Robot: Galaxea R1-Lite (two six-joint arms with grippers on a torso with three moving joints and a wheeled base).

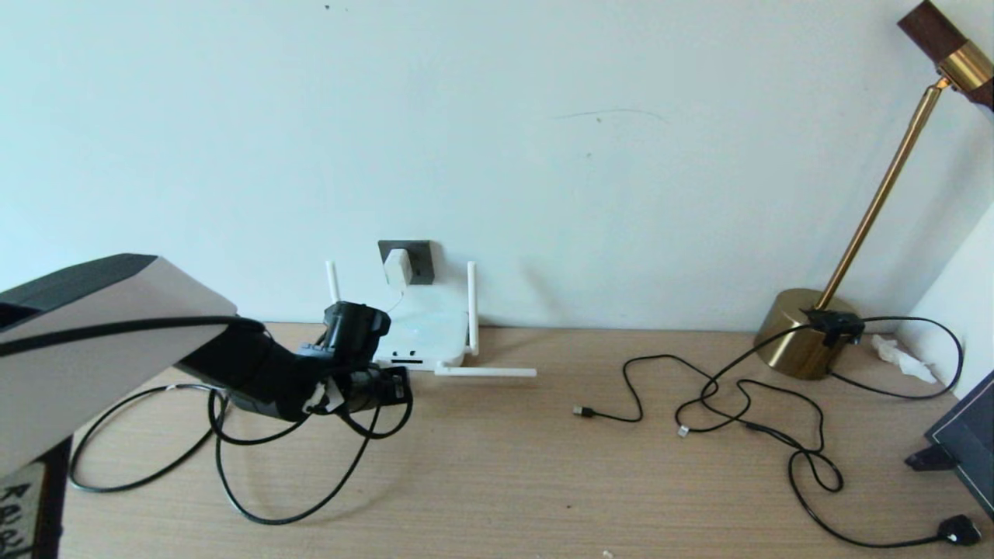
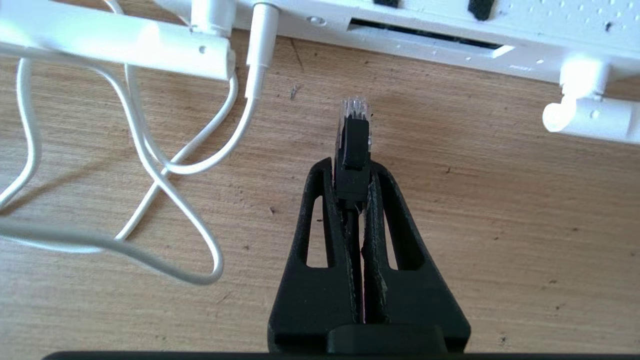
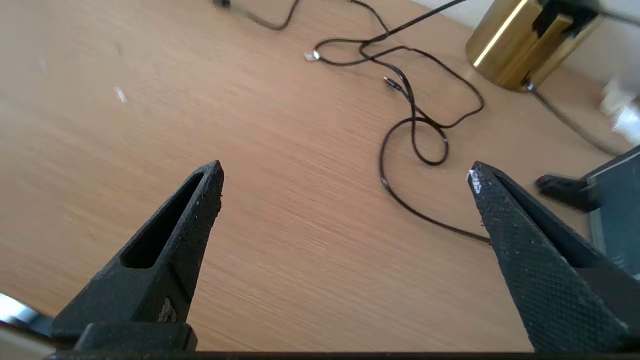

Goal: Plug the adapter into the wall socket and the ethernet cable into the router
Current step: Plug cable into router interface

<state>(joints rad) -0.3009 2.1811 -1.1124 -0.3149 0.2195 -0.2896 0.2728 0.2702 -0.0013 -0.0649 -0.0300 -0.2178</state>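
My left gripper (image 1: 396, 386) hovers low over the table just in front of the router (image 1: 423, 330), a flat white box with stick antennas. It is shut on the ethernet cable's connector (image 2: 354, 145). The clear tip of that connector points at the router's front edge (image 2: 440, 30) a short way off, without touching it. The thick black ethernet cable (image 1: 272, 522) loops back across the table. The white adapter (image 1: 397, 266) sits on the dark grey wall socket (image 1: 419, 260) behind the router, and its white cord (image 2: 150, 150) lies curled on the table. My right gripper (image 3: 345, 172) is open over bare table, holding nothing.
A brass lamp (image 1: 800, 334) stands at the back right, with thin black cables (image 1: 745, 411) sprawled in front of it and a black plug (image 1: 959, 530) near the front edge. A dark stand (image 1: 963, 450) is at the far right. One antenna (image 1: 485, 373) lies flat.
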